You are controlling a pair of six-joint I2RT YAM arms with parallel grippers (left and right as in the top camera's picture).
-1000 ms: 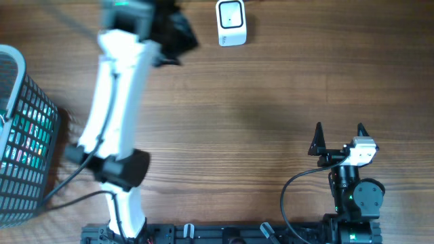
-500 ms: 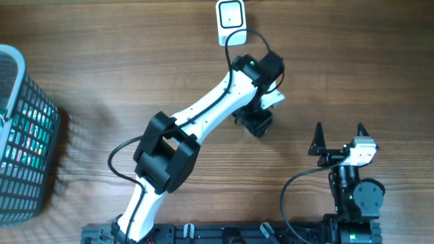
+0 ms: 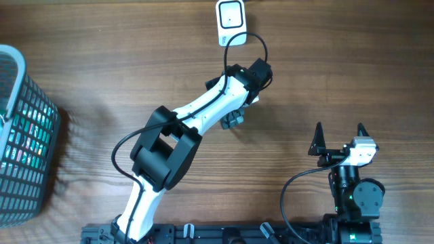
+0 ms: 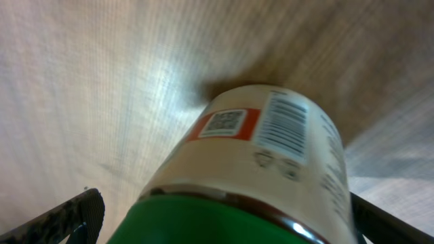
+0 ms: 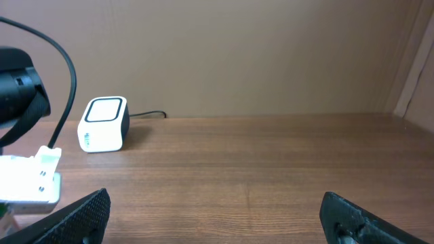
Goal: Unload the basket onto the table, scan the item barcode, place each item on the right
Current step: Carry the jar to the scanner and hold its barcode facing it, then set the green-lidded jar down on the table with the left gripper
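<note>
Now, left claw [image 3: 232, 120]: spread wide around bottle, one finger clearly off it.
Bottle [image 4: 271, 156]: green-capped, between left claw's fingers, barcode facing the wrist camera.
Scanner [image 3: 231, 22]: beyond left claw, at far edge of desk [image 3: 352, 61].
Right claw [image 3: 339, 135]: spread, holding nothing; bare desk ahead up to scanner.

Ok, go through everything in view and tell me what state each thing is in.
left gripper: open, fingers either side of the jar.
right gripper: open, empty.
jar: green lid on, barcode showing in the left wrist view.
scanner: standing on the table, cable attached.
basket: holds items.
</note>
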